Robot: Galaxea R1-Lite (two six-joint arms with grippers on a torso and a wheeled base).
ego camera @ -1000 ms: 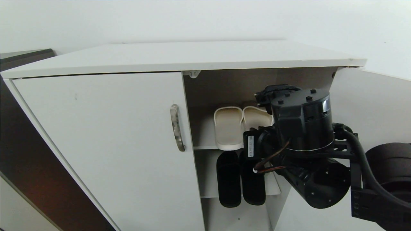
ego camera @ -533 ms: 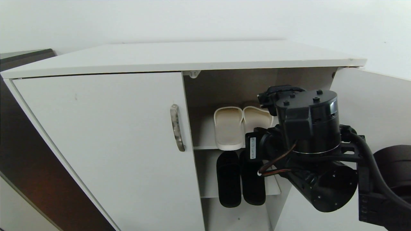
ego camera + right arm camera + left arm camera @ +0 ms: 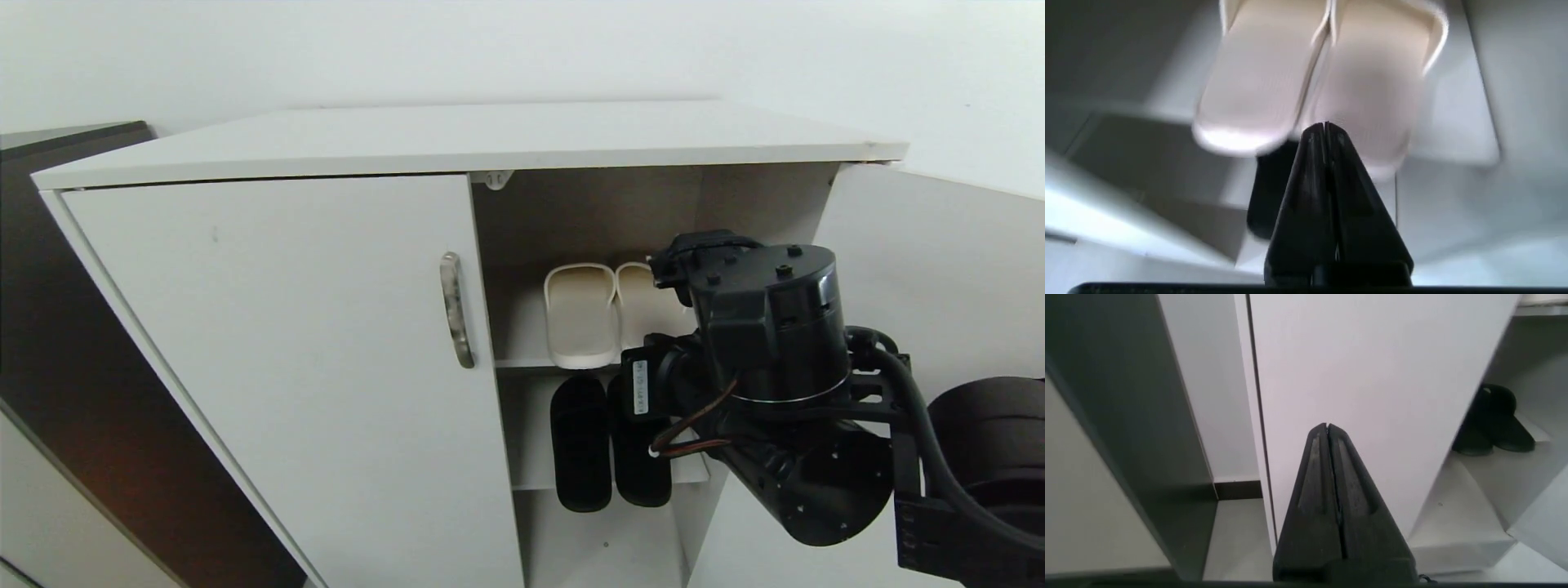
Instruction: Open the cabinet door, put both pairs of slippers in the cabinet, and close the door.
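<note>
Both pairs are lying inside the cabinet (image 3: 457, 143), white slippers (image 3: 581, 314) above black slippers (image 3: 581, 441). The right pincer (image 3: 1325, 131) is pointing at the white pair, closed tight and empty. The open door (image 3: 922, 269) is standing to its right, nearer this arm. The left pincer (image 3: 1327, 429), likewise closed and empty, is facing the left door (image 3: 1372, 359).

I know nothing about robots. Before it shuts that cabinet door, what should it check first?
White slippers on the upper shelf: ok.
Black slippers on the lower shelf: ok.
Right gripper shut and empty: ok.
Right gripper clear of the doorway: not ok; it points at the white slippers.
Slippers fully behind the shelf edges: not ok; both pairs overhang.
Right door closed: not ok; it stands open.
</note>
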